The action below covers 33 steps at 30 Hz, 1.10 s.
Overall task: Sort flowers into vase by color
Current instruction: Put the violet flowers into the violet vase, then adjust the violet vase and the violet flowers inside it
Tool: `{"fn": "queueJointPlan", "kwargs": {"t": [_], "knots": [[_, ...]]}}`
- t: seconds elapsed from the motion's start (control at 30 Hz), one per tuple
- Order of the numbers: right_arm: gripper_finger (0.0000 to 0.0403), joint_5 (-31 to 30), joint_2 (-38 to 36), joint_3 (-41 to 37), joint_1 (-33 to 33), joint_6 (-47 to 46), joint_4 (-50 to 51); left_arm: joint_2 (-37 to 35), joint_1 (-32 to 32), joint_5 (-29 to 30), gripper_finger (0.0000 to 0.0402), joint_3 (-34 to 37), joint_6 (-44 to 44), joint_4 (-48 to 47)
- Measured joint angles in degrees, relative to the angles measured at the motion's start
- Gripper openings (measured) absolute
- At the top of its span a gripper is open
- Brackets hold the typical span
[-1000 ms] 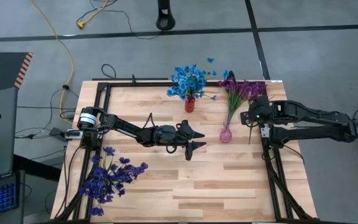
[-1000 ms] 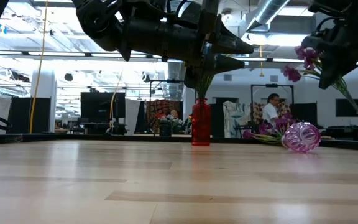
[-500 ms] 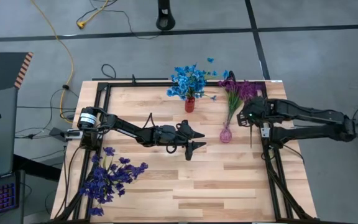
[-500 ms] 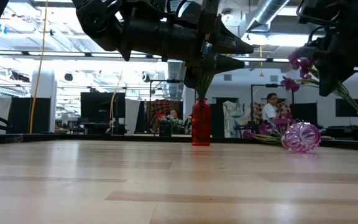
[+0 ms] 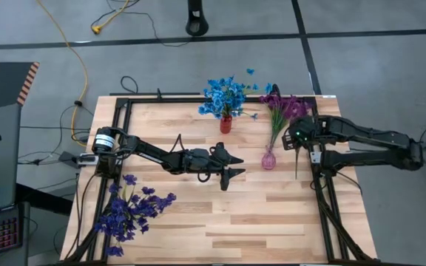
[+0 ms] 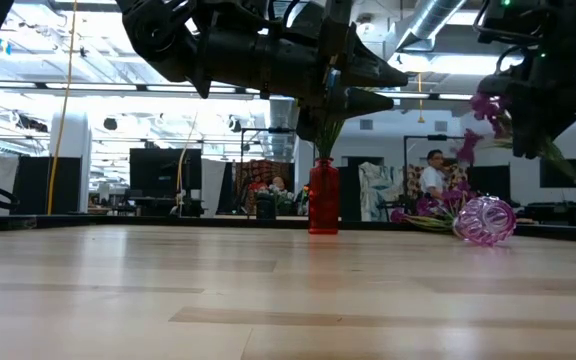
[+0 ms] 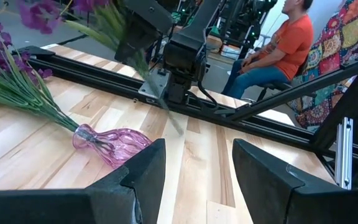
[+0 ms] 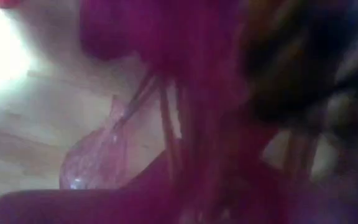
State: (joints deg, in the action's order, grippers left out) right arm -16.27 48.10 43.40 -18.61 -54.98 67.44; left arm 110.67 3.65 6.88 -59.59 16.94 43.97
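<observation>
A pink glass vase (image 5: 269, 159) lies on its side on the table, with magenta flowers (image 5: 285, 107) stuck in its mouth and fanned toward the far edge. Just right of it my right gripper (image 5: 299, 137) hangs above the table, pointing steeply down. One magenta flower (image 6: 486, 104) is at the gripper, its green stem (image 5: 296, 161) trailing below; whether it is held does not show. A red vase (image 5: 226, 124) stands upright with blue flowers (image 5: 224, 96). Dark violet flowers (image 5: 132, 210) lie loose at the near left. My left gripper (image 5: 241, 167) waits open over the table's middle.
A black metal frame (image 5: 124, 133) runs along the table's left, far and right edges. Bare wood lies between the violet flowers and the pink vase (image 7: 114, 144). A person in an orange shirt (image 7: 284, 43) sits in the room beyond the table.
My right gripper has tipped and edged a little toward the pink vase. The magenta flower at it has swung with its blossom end lower and now shows blurred.
</observation>
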Motion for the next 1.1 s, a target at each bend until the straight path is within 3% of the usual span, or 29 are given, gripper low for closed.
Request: {"fn": "queueJointPlan", "kwargs": {"t": [0.3, 0.53, 0.63, 0.77, 1.1], "knots": [[0.0186, 0.0, -0.1, 0.0, -0.3, 0.0, 0.0, 0.0, 0.0, 0.0, 0.0174, 0.0, -1.4, 0.0], [0.0189, 2.9, -0.1, 0.0, -0.3, -0.5, 0.3, 0.0, 0.0, 0.0, 0.0174, 0.0, -1.7, 0.0], [0.0188, 6.5, -0.1, 0.0, 0.0, -5.3, -1.0, 0.0, 0.0, 0.0, 0.0174, 0.0, -1.7, 0.0], [0.0183, 6.9, 0.9, 0.0, 1.7, -10.5, -5.4, 0.0, 0.0, 0.0, 0.0174, 0.0, -1.7, 0.0], [0.0180, 6.9, 10.6, 0.0, 4.8, -13.6, -15.9, 0.0, 0.0, 0.0, 0.0174, 0.0, -1.7, -2.6]]}}
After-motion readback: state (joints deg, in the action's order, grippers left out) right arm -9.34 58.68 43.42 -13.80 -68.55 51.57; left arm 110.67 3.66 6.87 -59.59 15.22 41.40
